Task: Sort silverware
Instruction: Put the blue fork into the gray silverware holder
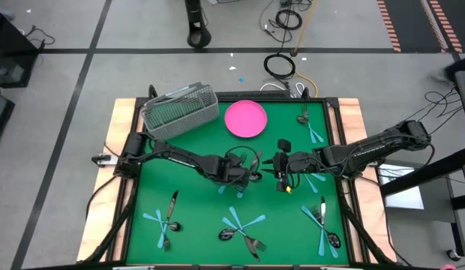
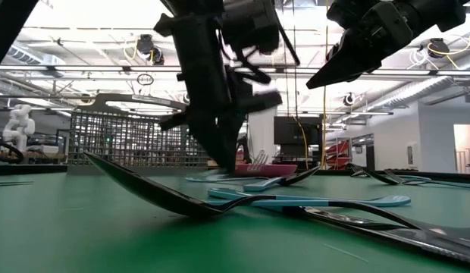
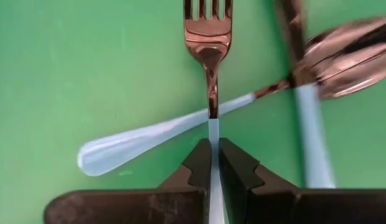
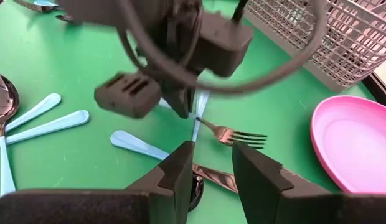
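Right now the left tool (image 3: 215, 163) is down at the middle of the green desk (image 1: 195, 210), its two fingers pinched shut on the light blue handle of a fork (image 3: 209, 43). In the left wrist view the fork runs straight out from between the fingers, tines pointing away, so its long axis lines up with the tool's own reach. That fork lies across the blue handle of a spoon (image 3: 137, 140), which passes beneath it at a slant, and a knife sits just beside them. The right tool (image 4: 211, 168) hangs just beside the left one, raised clear of the desk, with its fingers parted and nothing between them; its camera looks onto the left tool and the fork's tines poking out past it. Judging by this, the left arm has the piece and the right arm only waits. The wire basket (image 1: 180, 111) stands at the far left corner of the desk, on the left arm's own side, with the pink plate (image 1: 245, 118) next to it, so the carry would go back and to the left. More forks and spoons lie in crossed clusters near the front edge (image 1: 244, 229) and along the right side (image 1: 322, 217), well apart from the grasp. Lifting straight up first seems wise, since the crossing spoon could be dragged along.
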